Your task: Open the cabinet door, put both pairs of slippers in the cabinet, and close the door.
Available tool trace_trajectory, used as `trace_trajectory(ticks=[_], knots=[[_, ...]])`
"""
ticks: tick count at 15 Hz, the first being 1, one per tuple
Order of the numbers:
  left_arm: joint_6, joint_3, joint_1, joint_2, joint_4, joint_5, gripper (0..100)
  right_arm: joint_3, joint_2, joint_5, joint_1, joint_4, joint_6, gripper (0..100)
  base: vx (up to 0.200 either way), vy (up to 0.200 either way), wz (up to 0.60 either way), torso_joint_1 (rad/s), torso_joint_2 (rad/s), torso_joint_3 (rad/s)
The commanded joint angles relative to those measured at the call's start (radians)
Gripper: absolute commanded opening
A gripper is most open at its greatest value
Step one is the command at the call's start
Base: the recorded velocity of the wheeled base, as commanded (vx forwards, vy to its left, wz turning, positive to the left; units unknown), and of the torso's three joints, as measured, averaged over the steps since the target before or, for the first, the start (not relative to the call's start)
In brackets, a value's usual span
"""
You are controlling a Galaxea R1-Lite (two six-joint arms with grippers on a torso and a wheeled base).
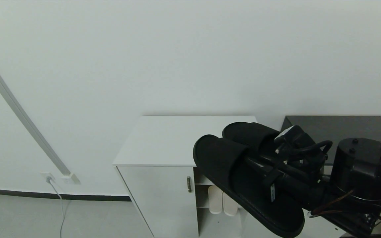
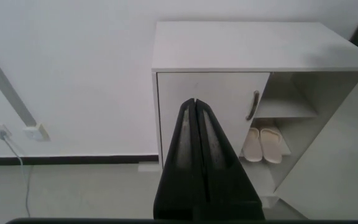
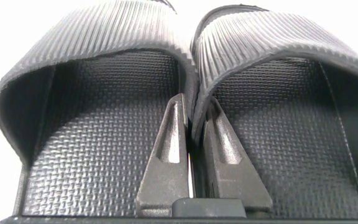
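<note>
Black slippers (image 3: 104, 143) — matt rubbery foam; straps ribbed, footbeds w/ fine diamond texture. Right gripper (image 3: 193, 109) fingers (image 3: 166, 149): smooth black plastic, slight sheen. Cabinet (image 1: 177, 138) — smooth matt white laminate; door handle (image 1: 189, 184) looks like dull metal. Pale slippers (image 1: 223, 201) inside: smooth, matt.

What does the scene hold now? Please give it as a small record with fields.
Cabinet: white; left door shut, right side open.
White slippers: pair on a shelf inside the cabinet.
Black slippers: pair held up before the cabinet.
Right jaws: shut on the black slippers' inner edges.
Left jaws: shut, empty.
</note>
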Motion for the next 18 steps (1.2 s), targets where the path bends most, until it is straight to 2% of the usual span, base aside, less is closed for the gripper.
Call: trace_trajectory(ticks=[1, 7, 18], knots=[[0.0, 0.0, 0.0, 0.001, -0.001, -0.001, 0, 0.002, 0.004, -0.001, -0.002, 0.0, -0.001, 0, 0.0, 0.0, 0.0, 0.0, 0.0, 0.0], [-0.001, 0.0, 0.0, 0.001, -0.001, 0.001, 0, 0.008, 0.004, 0.001, -0.002, 0.0, -0.001, 0, 0.0, 0.0, 0.0, 0.0, 0.0, 0.0], [-0.003, 0.0, 0.0, 0.001, -0.001, 0.002, 0, 0.024, 0.004, 0.004, 0.0, -0.002, -0.002, 0, 0.0, 0.0, 0.0, -0.008, 0.02, 0.112]])
